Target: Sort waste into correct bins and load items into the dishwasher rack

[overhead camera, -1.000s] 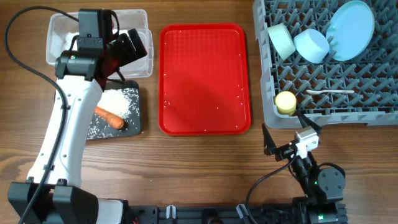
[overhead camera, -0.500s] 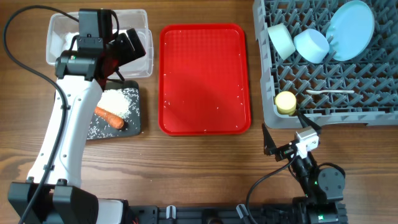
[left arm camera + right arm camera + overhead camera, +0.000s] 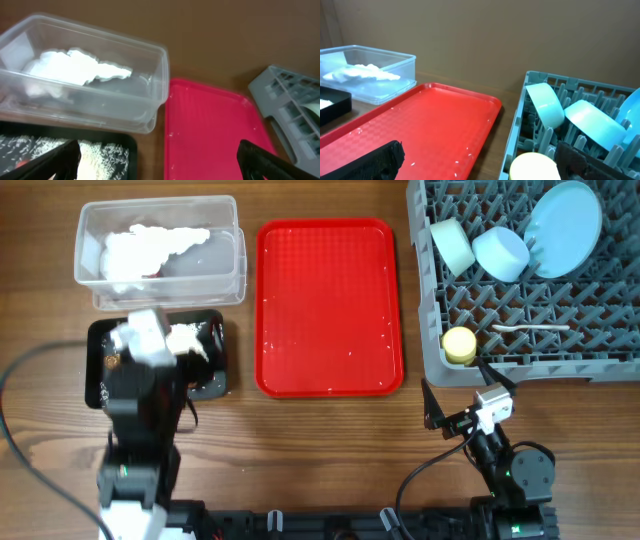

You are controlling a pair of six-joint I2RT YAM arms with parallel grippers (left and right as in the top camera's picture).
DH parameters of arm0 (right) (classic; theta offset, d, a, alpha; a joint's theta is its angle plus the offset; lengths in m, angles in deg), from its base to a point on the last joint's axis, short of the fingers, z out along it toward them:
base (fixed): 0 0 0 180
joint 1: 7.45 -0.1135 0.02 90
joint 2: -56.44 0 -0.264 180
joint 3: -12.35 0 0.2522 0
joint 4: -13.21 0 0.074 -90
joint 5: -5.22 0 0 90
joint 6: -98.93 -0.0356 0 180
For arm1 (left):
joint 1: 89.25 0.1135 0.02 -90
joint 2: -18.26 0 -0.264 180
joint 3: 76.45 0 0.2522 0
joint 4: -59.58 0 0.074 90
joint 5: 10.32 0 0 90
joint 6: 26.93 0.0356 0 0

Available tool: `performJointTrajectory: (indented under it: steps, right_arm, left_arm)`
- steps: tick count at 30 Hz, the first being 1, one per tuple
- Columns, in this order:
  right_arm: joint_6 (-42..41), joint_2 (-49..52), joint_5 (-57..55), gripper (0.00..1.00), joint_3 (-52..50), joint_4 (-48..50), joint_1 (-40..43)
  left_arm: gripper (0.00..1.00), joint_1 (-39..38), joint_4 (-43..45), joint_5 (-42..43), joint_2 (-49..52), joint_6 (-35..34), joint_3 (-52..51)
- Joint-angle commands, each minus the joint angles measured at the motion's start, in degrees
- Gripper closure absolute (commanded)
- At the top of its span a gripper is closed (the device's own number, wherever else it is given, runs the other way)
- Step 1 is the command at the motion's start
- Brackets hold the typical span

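left gripper (image 3: 157, 148): spread wide, empty. It hangs over the far end of the black tray (image 3: 98, 370), facing the far-left bins. We read it as still on the move.
right gripper (image 3: 479, 146): also spread, nothing in it. It hovers at the near right, just near of the rack's corner.
clear tub (image 3: 228, 240): far left, with crumpled napkins (image 3: 150, 248) piled inside. Paper is kept apart from food, so we take this as the dry-waste bin.
black tray: against the tub's near side, with rice (image 3: 192, 338) heaped in it. The left arm covers most of it from above, so we cannot confirm the other food scraps.
dishwasher rack (image 3: 560, 345): far right. The plate (image 3: 565, 215) stands on edge between pegs. The blue bowl (image 3: 500, 252) and green bowl (image 3: 452, 245) are tilted beside it. The pegs prop them so water would run off. The yellow cup (image 3: 459, 345) is at the near-left corner, and the spoon (image 3: 528, 327) lies flat across the pegs just right of it.
red tray (image 3: 330, 305): middle, between the bins and the rack. It holds only a few white specks, probably stray rice.
progress: looks essentially done to us. Only those specks might want clearing.
surface (image 3: 300, 450): brown wood grain. We see nothing loose on it.
room: plain brown backdrop beyond the far edge in both wrist views. Nothing else to tell.
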Motion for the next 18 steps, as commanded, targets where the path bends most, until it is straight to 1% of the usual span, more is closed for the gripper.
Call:
performJointTrajectory:
  steps: [1, 7, 15, 18]
  right_arm:
    - [-0.8, -0.2, -0.6, 0.0, -0.1, 0.2, -0.3]
    - [-0.8, -0.2, -0.6, 0.0, -0.1, 0.2, -0.3]
    - [-0.8, -0.2, -0.6, 0.0, -0.1, 0.2, -0.3]
    - [-0.8, -0.2, -0.6, 0.0, -0.1, 0.2, -0.3]
  left_arm:
    - [0.0, 1.8, 1.6, 4.8, -11.7, 1.1, -11.1]
    - [0.0, 1.8, 1.8, 4.5, -28.0, 1.1, -21.3]
    - [0.0, 1.8, 1.9, 3.4, -34.5, 1.1, -27.0]
    - [0.0, 1.8, 3.8, 2.6, -39.2, 1.1, -29.7]
